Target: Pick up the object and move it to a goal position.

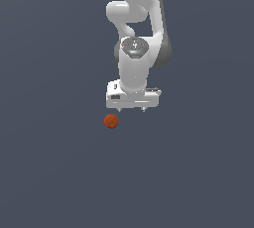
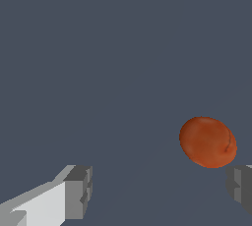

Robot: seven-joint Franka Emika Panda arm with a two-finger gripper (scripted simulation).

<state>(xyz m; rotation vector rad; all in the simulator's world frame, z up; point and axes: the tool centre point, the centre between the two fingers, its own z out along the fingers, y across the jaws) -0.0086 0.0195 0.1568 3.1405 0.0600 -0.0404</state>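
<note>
The object is a small orange-red ball (image 1: 111,121) lying on the plain dark grey surface. My white gripper (image 1: 132,109) hangs above it and a little toward the exterior view's right, apart from it. In the wrist view the ball (image 2: 207,142) lies ahead of the fingers, close to one grey fingertip (image 2: 241,184), while the other fingertip (image 2: 78,190) is far across. The gripper (image 2: 160,188) is open and holds nothing.
The white arm (image 1: 139,19) rises behind the gripper toward the top of the exterior view. The dark grey surface (image 1: 59,172) stretches in all directions with no other objects or edges in view.
</note>
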